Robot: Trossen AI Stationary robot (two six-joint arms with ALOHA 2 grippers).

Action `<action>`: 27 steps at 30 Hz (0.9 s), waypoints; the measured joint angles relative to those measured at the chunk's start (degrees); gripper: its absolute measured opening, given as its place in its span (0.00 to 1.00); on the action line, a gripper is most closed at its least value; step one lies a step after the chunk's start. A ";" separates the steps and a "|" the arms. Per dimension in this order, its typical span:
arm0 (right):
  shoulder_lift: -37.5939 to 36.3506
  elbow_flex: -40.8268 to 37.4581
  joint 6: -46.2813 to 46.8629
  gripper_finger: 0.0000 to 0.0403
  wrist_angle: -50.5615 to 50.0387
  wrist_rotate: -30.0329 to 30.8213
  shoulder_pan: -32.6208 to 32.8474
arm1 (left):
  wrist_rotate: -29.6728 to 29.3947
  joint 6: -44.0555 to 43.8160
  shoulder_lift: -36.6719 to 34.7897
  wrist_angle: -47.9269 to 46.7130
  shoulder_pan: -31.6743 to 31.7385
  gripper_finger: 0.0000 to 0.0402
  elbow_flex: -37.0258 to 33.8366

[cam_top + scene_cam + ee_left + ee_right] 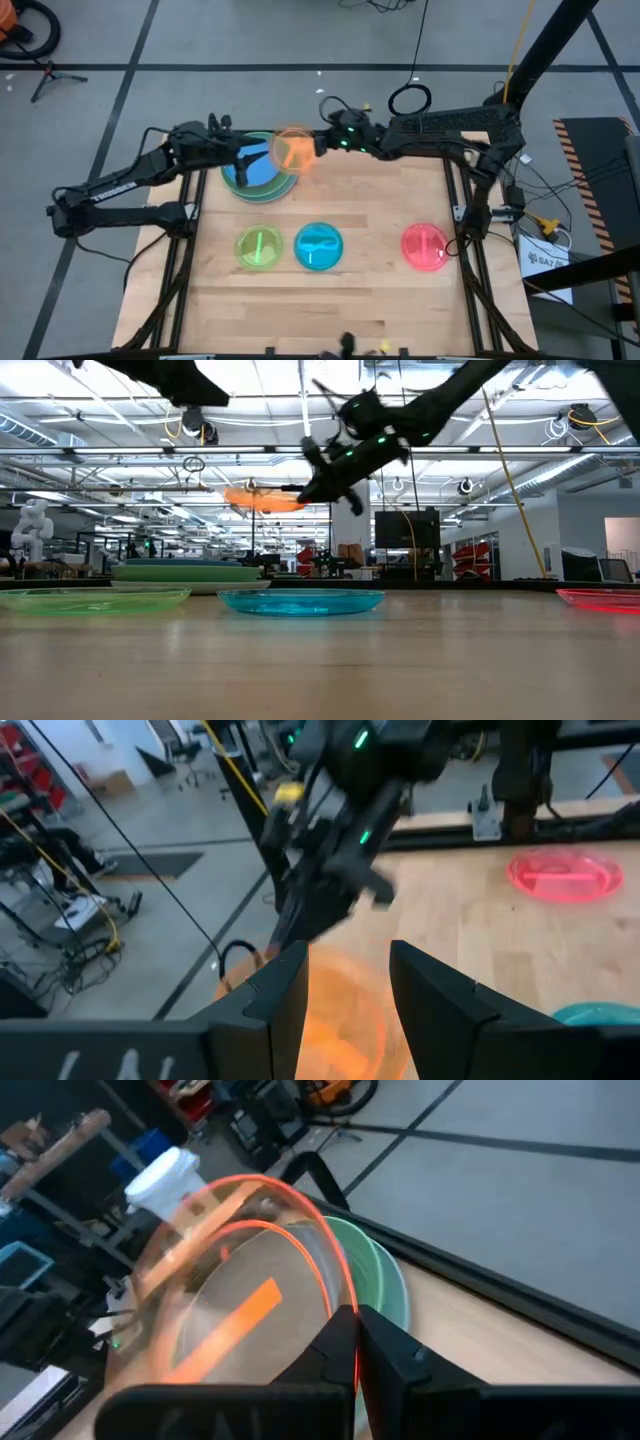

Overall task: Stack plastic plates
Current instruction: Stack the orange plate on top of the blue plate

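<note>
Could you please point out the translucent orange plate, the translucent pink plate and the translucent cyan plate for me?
Round translucent orange plastic plate (294, 149), high view, its centre.
Round translucent pink plastic plate (425, 246), high view, its centre.
Round translucent cyan plastic plate (319, 246), high view, its centre.

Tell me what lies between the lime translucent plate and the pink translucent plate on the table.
The small translucent cyan plastic plate lies between the lime plate and the pink plate, right beside the lime one. From cyan to pink, the wooden table is bare, as the high view shows.
</note>
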 joint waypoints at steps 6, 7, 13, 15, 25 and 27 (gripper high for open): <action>12.51 15.56 0.05 0.00 -0.23 -4.71 -0.23 | 0.01 0.21 -4.04 -2.61 0.02 0.37 0.00; 14.37 18.05 0.07 0.00 -1.04 -4.95 -0.21 | 0.02 0.29 -4.33 -2.75 0.02 0.37 0.00; 23.84 32.08 -1.36 0.00 -7.88 -4.94 -0.10 | 0.01 0.83 -4.51 -3.14 0.02 0.37 0.00; 26.24 35.23 -1.78 0.00 -9.60 -4.87 -0.10 | 0.02 0.92 -4.49 -3.14 0.02 0.37 0.00; 32.45 39.37 -2.00 0.00 -10.27 -4.55 -0.10 | 0.00 1.06 -4.46 -3.41 0.02 0.37 0.00; 32.87 39.37 -2.38 0.02 -10.61 -4.35 -0.04 | 0.00 1.09 -4.46 -3.57 0.02 0.37 0.00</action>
